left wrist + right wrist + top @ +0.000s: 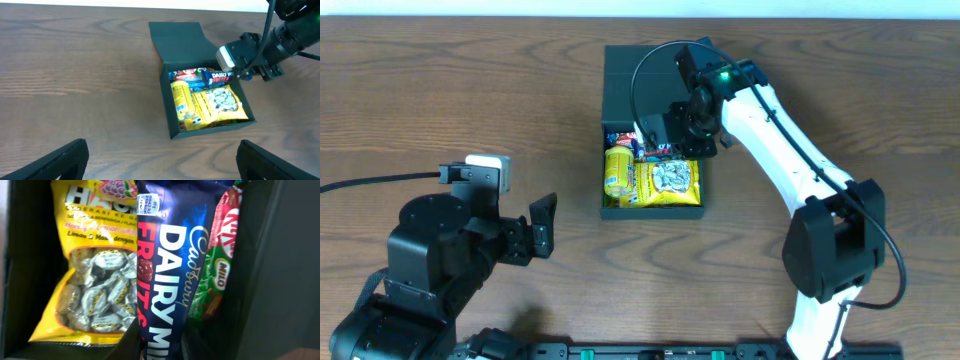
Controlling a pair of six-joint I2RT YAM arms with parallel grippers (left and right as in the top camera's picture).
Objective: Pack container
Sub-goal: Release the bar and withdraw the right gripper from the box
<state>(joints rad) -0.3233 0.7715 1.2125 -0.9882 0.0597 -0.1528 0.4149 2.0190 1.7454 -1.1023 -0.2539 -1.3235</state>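
Near the middle of the far edge: container, open, lid laid back. Just above its far end: right gripper, opening around a bar. Toward the near-left corner, well apart from the container: left gripper, fingers spread, holding nothing.

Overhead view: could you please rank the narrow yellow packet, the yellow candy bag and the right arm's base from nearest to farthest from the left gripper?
From the left gripper:
1. Narrow yellow packet, inside the container, on the left arm's side.
2. Yellow candy bag, beside that packet, further in.
3. Right arm's base, across the table.
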